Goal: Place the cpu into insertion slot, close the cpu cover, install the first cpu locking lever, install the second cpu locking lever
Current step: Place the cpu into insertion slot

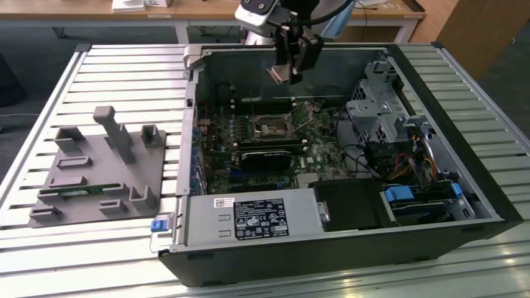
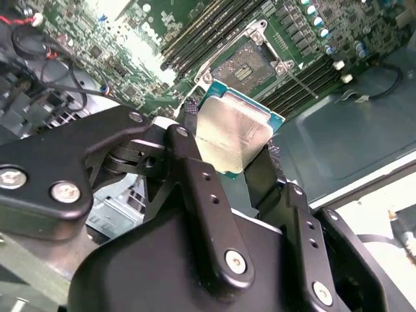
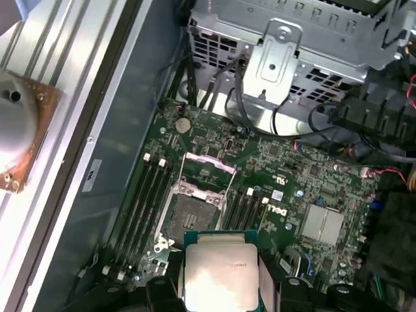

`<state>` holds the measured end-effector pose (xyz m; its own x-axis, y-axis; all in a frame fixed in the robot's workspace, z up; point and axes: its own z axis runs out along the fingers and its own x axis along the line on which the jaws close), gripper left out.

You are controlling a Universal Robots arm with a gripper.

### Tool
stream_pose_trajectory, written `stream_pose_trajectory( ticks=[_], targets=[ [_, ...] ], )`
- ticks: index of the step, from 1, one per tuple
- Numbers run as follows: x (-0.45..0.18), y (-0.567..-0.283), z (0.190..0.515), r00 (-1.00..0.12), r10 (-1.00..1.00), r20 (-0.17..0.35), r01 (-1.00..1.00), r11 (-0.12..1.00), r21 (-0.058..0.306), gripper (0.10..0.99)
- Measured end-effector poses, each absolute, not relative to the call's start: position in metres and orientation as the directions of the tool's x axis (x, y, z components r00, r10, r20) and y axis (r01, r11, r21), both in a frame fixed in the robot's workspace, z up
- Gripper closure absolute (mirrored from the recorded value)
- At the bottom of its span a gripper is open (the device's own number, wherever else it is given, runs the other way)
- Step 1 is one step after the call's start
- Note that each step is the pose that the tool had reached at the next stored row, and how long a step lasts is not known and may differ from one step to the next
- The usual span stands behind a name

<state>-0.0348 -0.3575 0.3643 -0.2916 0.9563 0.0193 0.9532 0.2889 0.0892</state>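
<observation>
My gripper (image 1: 286, 69) hangs above the open computer case and is shut on the cpu (image 1: 276, 75), a small square chip with a pale metal face. In both wrist views the two black fingers clamp the cpu (image 2: 234, 133) (image 3: 220, 273) by opposite edges. The insertion slot (image 3: 188, 214) (image 2: 250, 68) (image 1: 271, 128) lies open on the green motherboard, below and a little ahead of the chip. The cpu cover (image 3: 207, 170), a silver frame, is swung up at the slot's far side. A thin metal lever (image 2: 302, 81) sticks out beside the slot.
Long memory slots (image 3: 146, 195) flank the socket. A black graphics card (image 1: 265, 158), a power supply (image 1: 248, 217) and a metal drive cage (image 1: 381, 112) with cables fill the case. A grey fixture (image 1: 99, 167) stands on the slatted table at the exterior view's left.
</observation>
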Motion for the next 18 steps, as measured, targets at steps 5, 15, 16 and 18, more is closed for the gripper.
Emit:
stream_pose_trajectory(
  ticks=[5,15,16,18],
  targets=[
    [-0.0360,-0.3575,0.3636,-0.232,0.973,0.019,0.969,0.229,0.089,0.545],
    [-0.0376,-0.3574,0.3623,-0.124,0.992,0.019,0.989,0.121,0.089,0.545],
    [-0.0377,-0.3574,0.3620,-0.113,0.993,0.019,0.990,0.111,0.089,0.545],
    [-0.0377,-0.3574,0.3608,-0.101,0.995,0.019,0.991,0.099,0.089,0.545]
  ],
)
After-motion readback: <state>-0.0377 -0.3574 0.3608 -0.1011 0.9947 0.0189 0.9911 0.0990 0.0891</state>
